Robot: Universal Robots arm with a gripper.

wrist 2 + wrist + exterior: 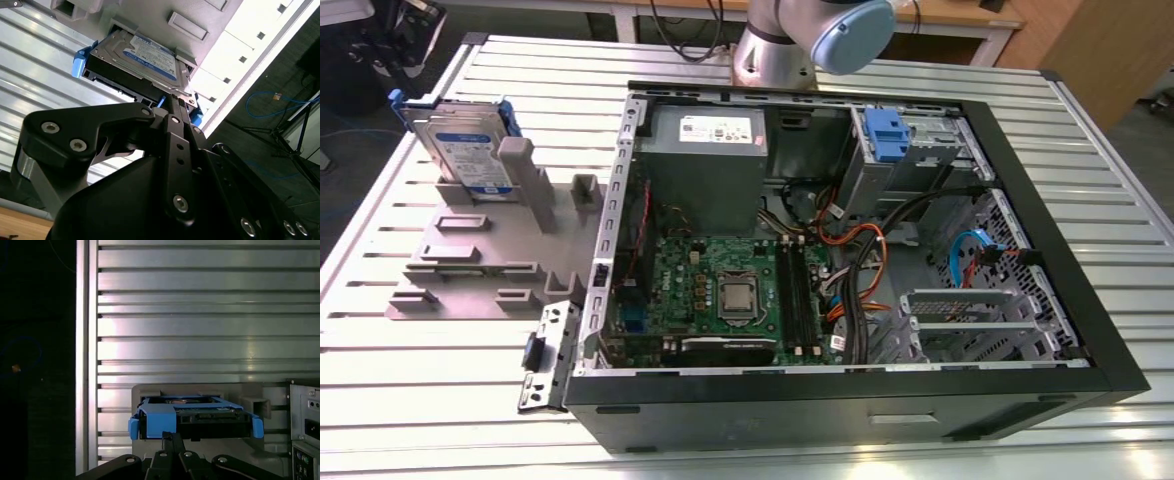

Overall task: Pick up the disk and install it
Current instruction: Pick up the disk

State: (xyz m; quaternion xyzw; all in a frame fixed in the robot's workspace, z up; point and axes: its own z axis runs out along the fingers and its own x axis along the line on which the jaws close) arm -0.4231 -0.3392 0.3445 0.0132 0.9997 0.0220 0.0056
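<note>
On the exterior view's left of the open computer case, the disk stands on its edge in a grey holder on the metal table, apart from the case. In the first wrist view the gripper points toward the disk, its fingers pressed together and holding nothing. I judge the task is at its beginning: the disk is not yet picked up, and installing it in the case is all left
</note>
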